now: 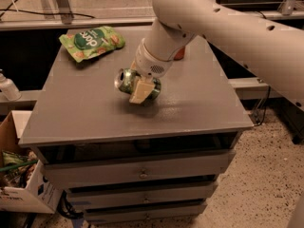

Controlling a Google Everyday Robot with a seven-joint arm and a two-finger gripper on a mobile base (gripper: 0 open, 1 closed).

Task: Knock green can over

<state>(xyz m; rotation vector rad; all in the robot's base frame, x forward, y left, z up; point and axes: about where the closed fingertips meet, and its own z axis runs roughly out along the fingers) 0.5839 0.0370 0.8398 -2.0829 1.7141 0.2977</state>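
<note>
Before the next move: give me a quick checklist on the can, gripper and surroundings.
1. Can off upright: ok, tipped, top facing left.
2. Can resting on table: cannot tell.
3. Gripper position: ok, right against can.
4. Can away from table edges: ok, mid-table.
5. Bag clear of can: ok, back-left corner.
6. Red object behind arm: cannot tell, mostly hidden.

Dim, warm indoor light falls from above. The white arm (pixel 228 27) is the brightest surface: upper side lit, underside shaded. The gripper (pixel 141 88), at mid-tabletop clasping the green can (pixel 126 81), casts a soft shadow on the grey table (pixel 85 113). The can's silver top glints. The drawers (pixel 142 167) below are dark.
</note>
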